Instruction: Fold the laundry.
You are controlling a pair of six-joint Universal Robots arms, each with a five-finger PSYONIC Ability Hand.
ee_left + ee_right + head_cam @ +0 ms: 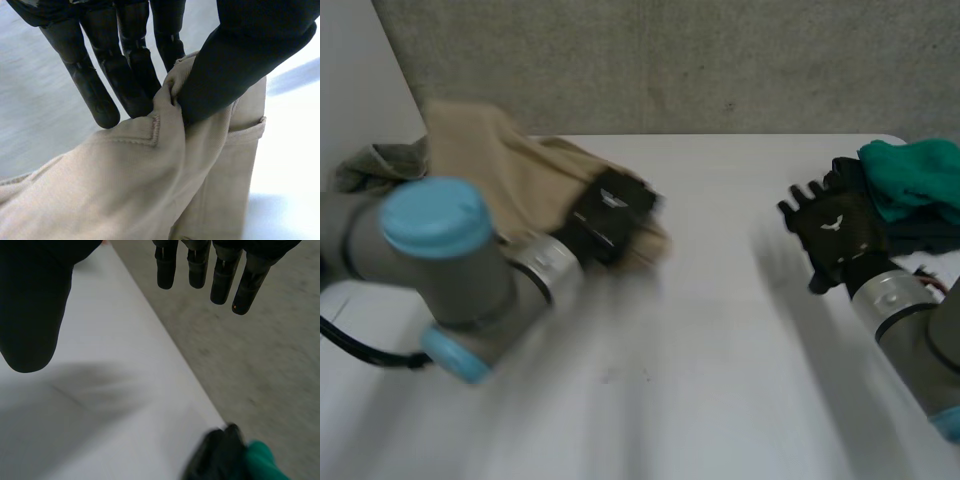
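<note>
The left arm (445, 275) reaches over the table (720, 360). Its left hand (235, 55) pinches a fold of the beige cloth (125, 185) at the table's far left. So small a pinch could slip and drop it. The right hand (835, 235) is open and empty by the teal cloth (915, 175) at the table's right edge. The arm hides much of the beige cloth.

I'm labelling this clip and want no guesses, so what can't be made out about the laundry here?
Beige garment: type and full shape; bunched, with the left hand and arm over its near part in the head view, cut off in the left wrist view.
Grey-green cloth: mostly behind the beige garment and left arm, head view.
Dark cloth by the teal cloth: cut by the head view's edge.
</note>
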